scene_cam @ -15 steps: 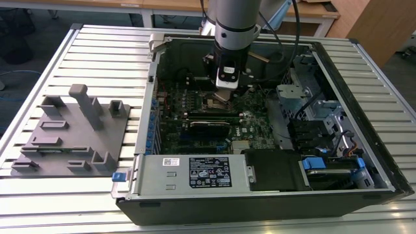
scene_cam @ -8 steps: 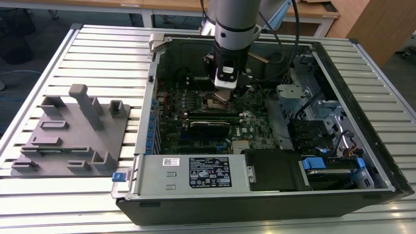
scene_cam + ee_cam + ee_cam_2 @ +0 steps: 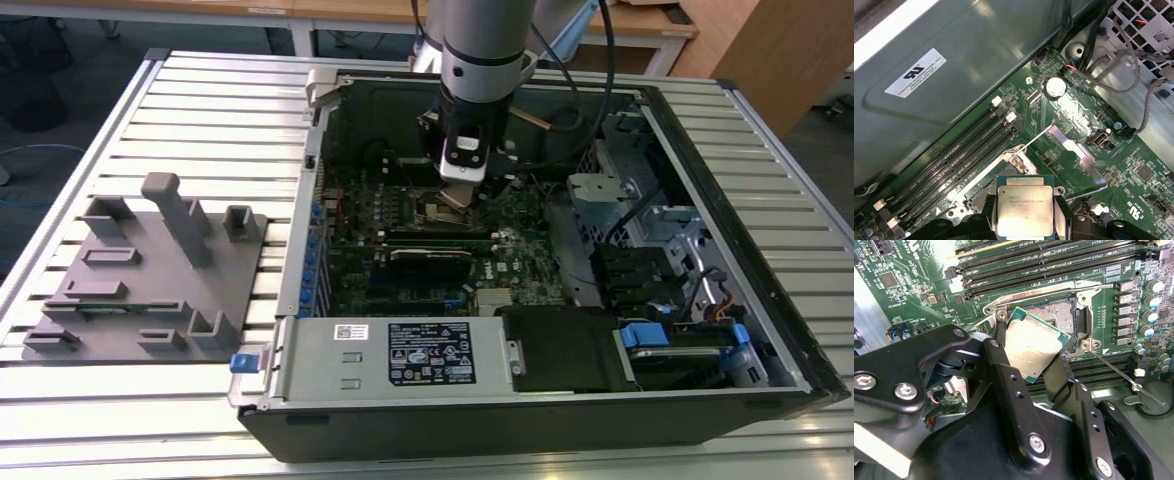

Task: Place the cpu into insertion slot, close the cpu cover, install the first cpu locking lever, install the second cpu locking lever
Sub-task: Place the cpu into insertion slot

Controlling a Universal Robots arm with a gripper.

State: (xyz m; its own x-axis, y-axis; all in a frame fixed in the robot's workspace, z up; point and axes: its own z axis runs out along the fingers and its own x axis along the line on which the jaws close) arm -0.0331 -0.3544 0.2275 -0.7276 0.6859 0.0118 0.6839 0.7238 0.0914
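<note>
My gripper [image 3: 458, 192] reaches down into the open computer case and is shut on the cpu [image 3: 1034, 345], a flat silver-topped square pinched by its edges between two black fingers [image 3: 1004, 365]. The cpu [image 3: 1023, 207] hangs tilted just above the insertion slot [image 3: 1056, 315], a dark square socket with a silver rim [image 3: 1015, 159], without touching it. The cpu cover [image 3: 1076, 152] stands swung up beside the socket. One thin locking lever [image 3: 1119, 372] sticks out free from a socket corner, and another [image 3: 1046, 290] lies along the socket's far side.
Long black memory slots [image 3: 1054, 260] run on both sides of the socket. Case walls [image 3: 661, 150], cables and a drive cage [image 3: 601, 195] crowd the exterior view's right. The power supply [image 3: 387, 355] is in front. A grey fixture [image 3: 147, 270] lies on the slatted table at the exterior view's left.
</note>
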